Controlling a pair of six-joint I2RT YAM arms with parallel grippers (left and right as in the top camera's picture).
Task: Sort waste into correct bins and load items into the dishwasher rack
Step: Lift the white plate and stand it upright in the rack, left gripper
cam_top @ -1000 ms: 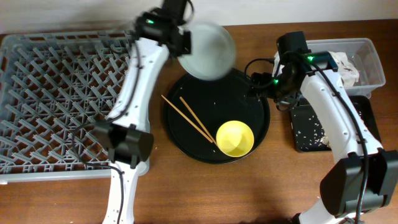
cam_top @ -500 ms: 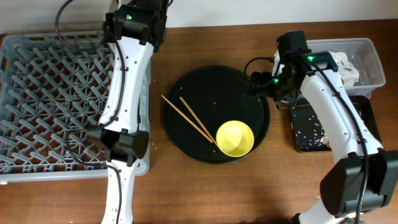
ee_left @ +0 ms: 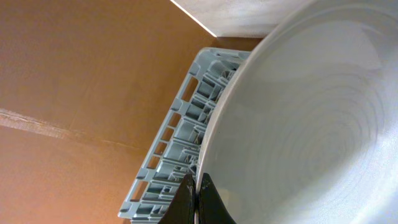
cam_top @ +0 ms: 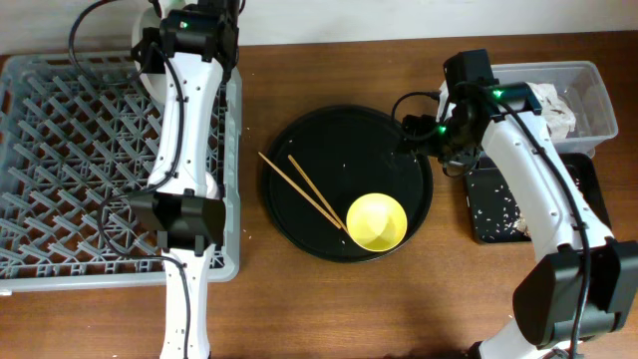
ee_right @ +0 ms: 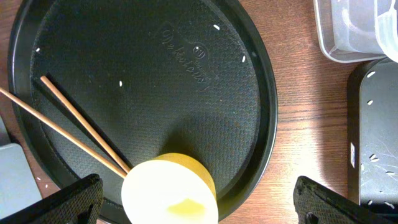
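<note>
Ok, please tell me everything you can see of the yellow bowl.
The yellow bowl is round, plain, smooth like plastic, and looks empty. It stands upright, mouth up, on the round black tray, close to its rim. The ends of the two chopsticks reach its left side; contact is unclear. Nothing else touches it.

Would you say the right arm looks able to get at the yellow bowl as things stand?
Probably yes: the right gripper is open above the round black tray, the yellow bowl sits uncovered near it, and the chopsticks lie off to one side.
</note>
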